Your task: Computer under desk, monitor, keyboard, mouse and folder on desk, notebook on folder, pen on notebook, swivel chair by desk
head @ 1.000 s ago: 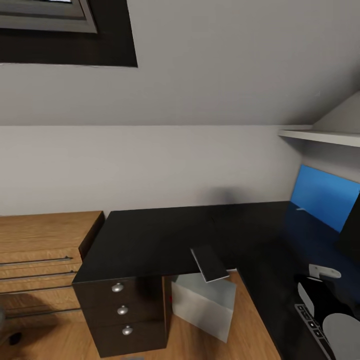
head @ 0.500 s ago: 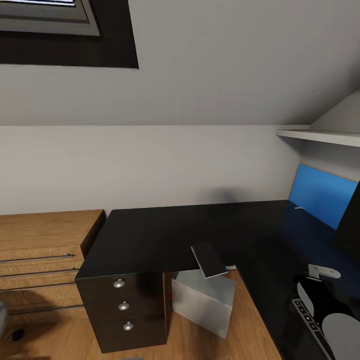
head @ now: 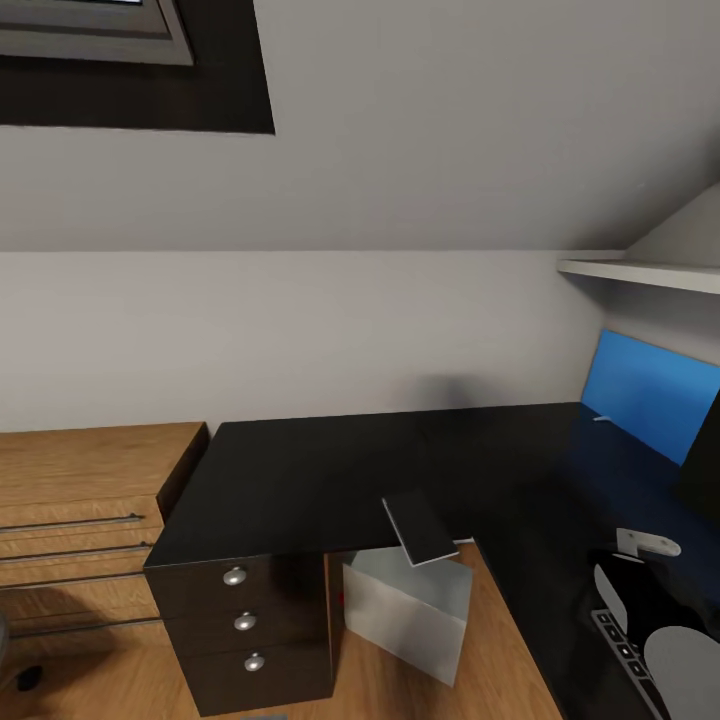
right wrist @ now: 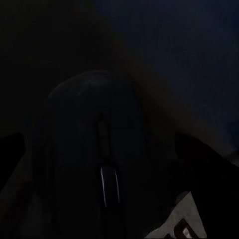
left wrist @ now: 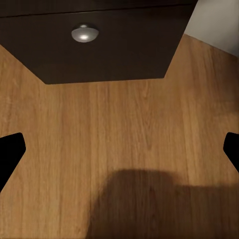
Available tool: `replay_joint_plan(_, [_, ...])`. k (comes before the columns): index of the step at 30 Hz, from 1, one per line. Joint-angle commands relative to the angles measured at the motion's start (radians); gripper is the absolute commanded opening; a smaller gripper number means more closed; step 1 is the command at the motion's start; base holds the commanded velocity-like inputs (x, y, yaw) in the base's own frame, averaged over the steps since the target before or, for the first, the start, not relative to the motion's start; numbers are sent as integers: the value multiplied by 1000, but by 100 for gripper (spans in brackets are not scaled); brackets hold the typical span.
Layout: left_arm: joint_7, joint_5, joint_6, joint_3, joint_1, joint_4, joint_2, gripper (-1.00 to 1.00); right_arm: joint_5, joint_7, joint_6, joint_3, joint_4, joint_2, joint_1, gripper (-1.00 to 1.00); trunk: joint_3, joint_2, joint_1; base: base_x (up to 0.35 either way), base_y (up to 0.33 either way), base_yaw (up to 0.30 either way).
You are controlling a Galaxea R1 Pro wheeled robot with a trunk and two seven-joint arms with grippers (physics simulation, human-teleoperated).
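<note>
The black L-shaped desk point(head: 330, 470) spans the head view, its drawer unit point(head: 245, 620) at the left. The white computer point(head: 405, 605) stands on the floor beneath it. A dark notebook point(head: 420, 526) lies on the desk's inner front edge, partly overhanging. The keyboard point(head: 622, 648) and the monitor's edge point(head: 704, 455) show at the far right. In the right wrist view the dark mouse point(right wrist: 97, 144) lies close under my right gripper point(right wrist: 119, 169); its fingers are lost in the dark. My left gripper point(left wrist: 119, 149) is open over the wood floor in front of the drawer unit point(left wrist: 99, 50).
A light wooden drawer chest point(head: 80, 500) adjoins the desk at the left. The blue back panel point(head: 650, 392) and a white wall shelf point(head: 640, 272) are at the right. Wood floor point(head: 500, 660) lies between the desk's two wings.
The head view shifted slightly and came back. The desk, notebook and computer have not moved.
</note>
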Motion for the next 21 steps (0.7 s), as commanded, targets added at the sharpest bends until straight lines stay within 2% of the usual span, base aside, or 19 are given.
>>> replay_joint_plan(1, [4,6,-7,-8,-2,-4,0,100,7,0,8,-3,-2,1,-1,100,-1,-1,0,0,0,0])
replay_joint_plan(21, [4,6,-7,-8,-2,-4,0,100,6,3,1,-4,-17,3,0,100,-1,-1,0,0,0,0])
